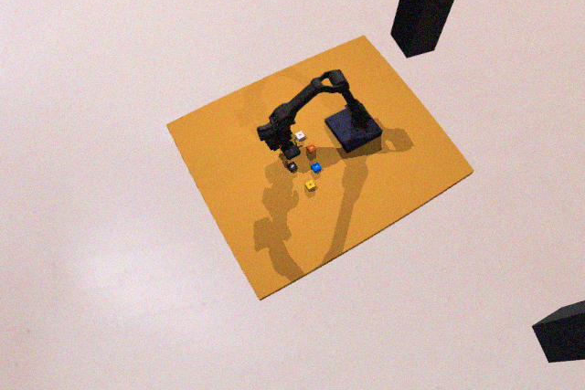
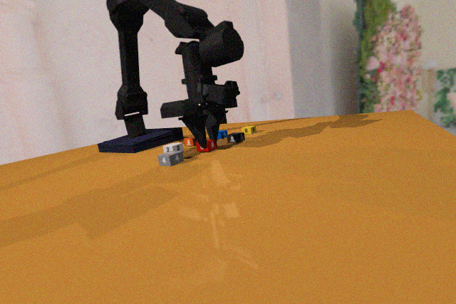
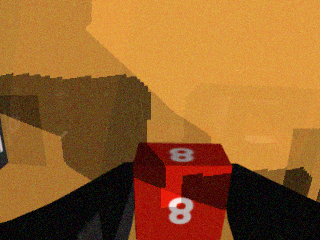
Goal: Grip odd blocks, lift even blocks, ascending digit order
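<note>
Red block, marked 8: held between the jaws, which bear on two opposite sides.

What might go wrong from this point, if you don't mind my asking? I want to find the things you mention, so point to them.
The end effector (image 1: 282,145) (image 2: 209,144) (image 3: 180,175) is shut on the red 8 block (image 1: 281,145) (image 2: 211,146) (image 3: 180,187), which might slip when lifted or shift on release.
</note>
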Motion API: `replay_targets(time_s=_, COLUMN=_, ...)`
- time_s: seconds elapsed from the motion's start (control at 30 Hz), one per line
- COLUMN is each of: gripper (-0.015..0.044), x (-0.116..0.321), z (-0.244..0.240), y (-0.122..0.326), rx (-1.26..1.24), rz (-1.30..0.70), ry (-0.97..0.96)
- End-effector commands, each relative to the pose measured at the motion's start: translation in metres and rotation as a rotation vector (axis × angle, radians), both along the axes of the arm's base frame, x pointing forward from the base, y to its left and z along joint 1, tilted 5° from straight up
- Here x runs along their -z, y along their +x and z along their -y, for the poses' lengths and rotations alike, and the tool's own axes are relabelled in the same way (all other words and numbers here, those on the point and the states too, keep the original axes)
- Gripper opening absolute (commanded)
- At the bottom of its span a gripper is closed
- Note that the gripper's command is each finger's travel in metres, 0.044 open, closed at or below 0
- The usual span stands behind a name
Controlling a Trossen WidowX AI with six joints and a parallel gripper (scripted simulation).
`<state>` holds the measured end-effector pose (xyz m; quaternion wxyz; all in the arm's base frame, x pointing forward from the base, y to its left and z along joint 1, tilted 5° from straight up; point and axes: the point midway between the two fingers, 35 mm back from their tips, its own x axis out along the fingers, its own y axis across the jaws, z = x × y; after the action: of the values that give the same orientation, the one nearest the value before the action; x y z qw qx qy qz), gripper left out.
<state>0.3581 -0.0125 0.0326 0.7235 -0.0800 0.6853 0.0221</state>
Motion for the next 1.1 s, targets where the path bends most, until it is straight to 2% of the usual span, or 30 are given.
replay_targets(time_s=0.0, gripper=0.012, x=0.003, z=0.0, y=0.0, rx=-0.003, rz=-0.001, ry=0.001)
replay_targets(time_s=0.2, gripper=0.012, x=0.003, z=0.0, y=0.0, rx=-0.003, rz=-0.001, ry=0.001)
replay_targets(time_s=0.57, gripper=0.04, x=0.003, z=0.0, y=0.0, rx=-0.003, rz=-0.001, ry=0.001)
replay_targets(time_s=0.7, gripper=0.04, x=0.0, z=0.0, y=0.0, rx=-0.003, rz=-0.001, ry=0.001)
replay_targets(time_s=0.8, gripper=0.04, x=-0.03, z=-0.002, y=-0.002, rx=-0.003, rz=-0.001, ry=0.002)
replay_targets(time_s=0.97, gripper=0.04, x=-0.033, z=-0.003, y=-0.002, rx=-0.003, rz=-0.001, ry=0.002)
replay_targets(time_s=1.07, gripper=0.0321, x=-0.057, z=-0.005, y=-0.001, rx=-0.003, rz=-0.001, ry=0.002)
